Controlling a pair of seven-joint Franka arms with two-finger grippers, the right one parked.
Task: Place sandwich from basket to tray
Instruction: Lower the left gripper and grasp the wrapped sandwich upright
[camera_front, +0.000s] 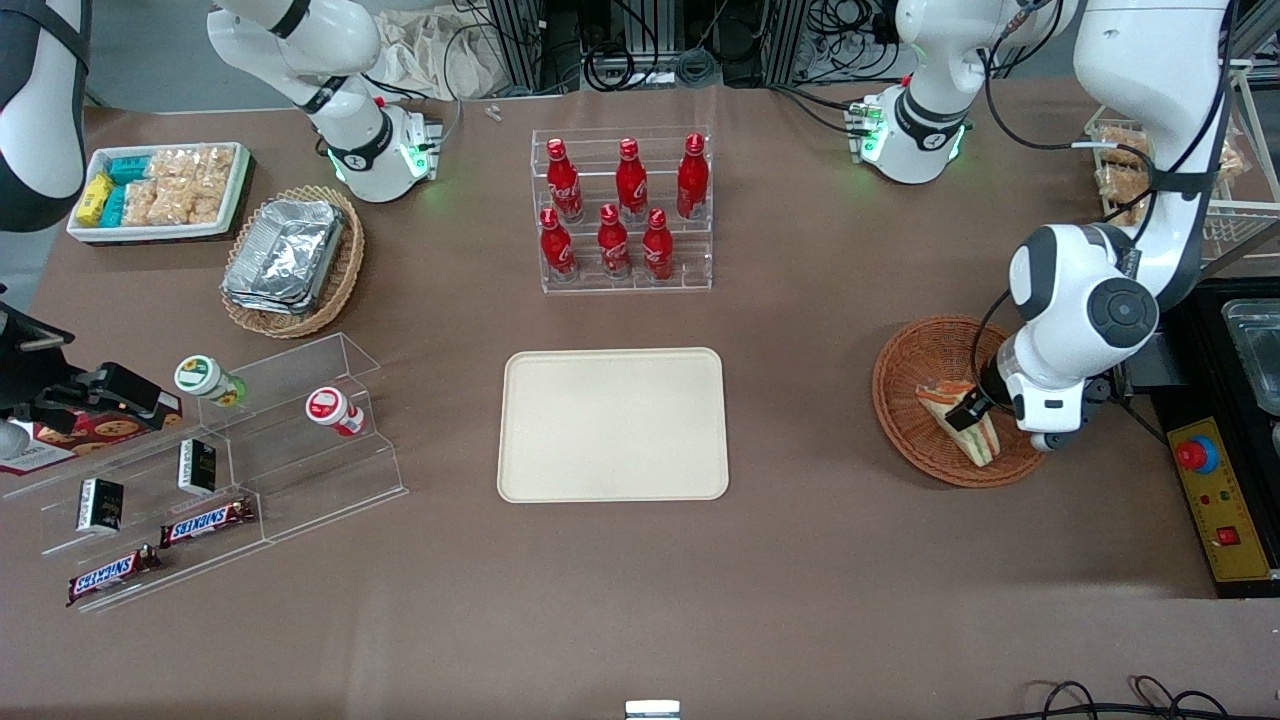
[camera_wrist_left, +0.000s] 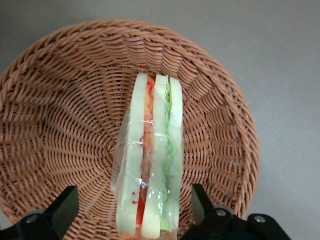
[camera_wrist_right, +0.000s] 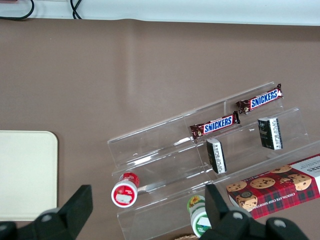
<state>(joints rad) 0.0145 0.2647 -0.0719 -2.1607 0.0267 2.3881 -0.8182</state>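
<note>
My pincer (camera_wrist_left: 131, 212): wide apart, a finger each side of the sandwich (camera_wrist_left: 149, 165) | sandwich: in basket (camera_wrist_left: 60, 125) | tray (camera_front: 612, 424): bare

sandwich (camera_wrist_left: 150, 165) in basket (camera_wrist_left: 60, 115), end effector (camera_wrist_left: 131, 210) over it, fingers apart

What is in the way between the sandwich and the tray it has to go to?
Nothing visible. The sandwich lies in the basket, with the open gripper around it. Only bare table lies between the basket and the tray, and nothing lies on the tray.
</note>
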